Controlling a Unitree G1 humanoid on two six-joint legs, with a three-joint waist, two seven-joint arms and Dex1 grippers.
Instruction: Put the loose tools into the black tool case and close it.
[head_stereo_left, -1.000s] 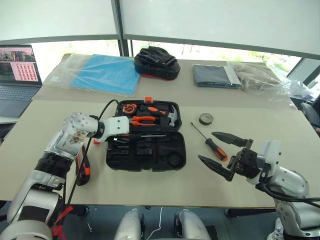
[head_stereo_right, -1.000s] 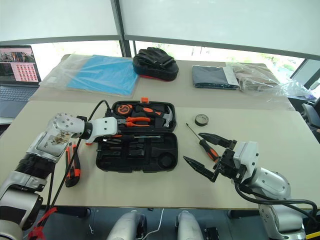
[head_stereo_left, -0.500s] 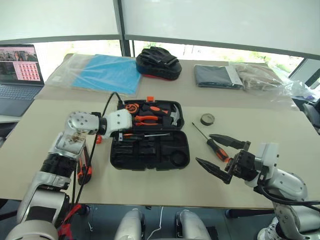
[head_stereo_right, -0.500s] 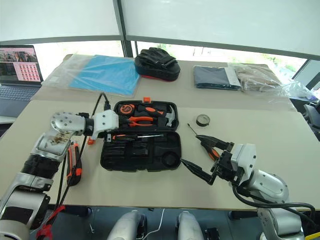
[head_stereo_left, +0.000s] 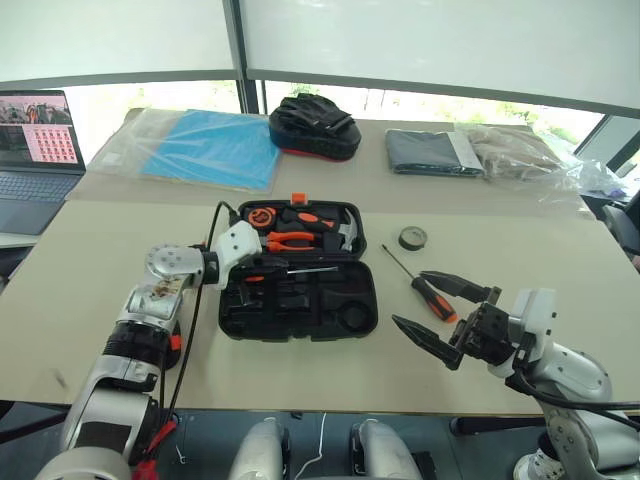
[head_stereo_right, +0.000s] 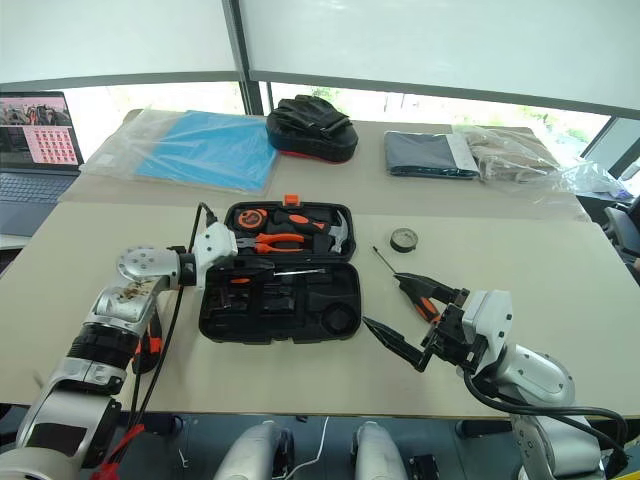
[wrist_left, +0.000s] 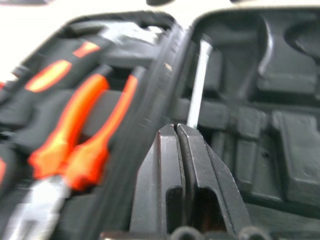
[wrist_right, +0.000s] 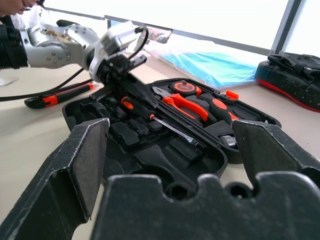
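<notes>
Case (head_stereo_left: 297, 285) lies open at table (head_stereo_left: 90, 290) centre with one screwdriver (head_stereo_left: 290, 270) inside, left gripper (wrist_left: 179, 131) closed empty above its handle, right gripper (head_stereo_left: 440, 308) spread wide near second screwdriver (head_stereo_left: 422, 287) and tape roll (head_stereo_left: 412, 238).

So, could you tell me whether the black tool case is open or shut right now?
Open. The black tool case lies flat with its lid folded back on the table, showing the recesses, the pliers and a screwdriver inside.
</notes>
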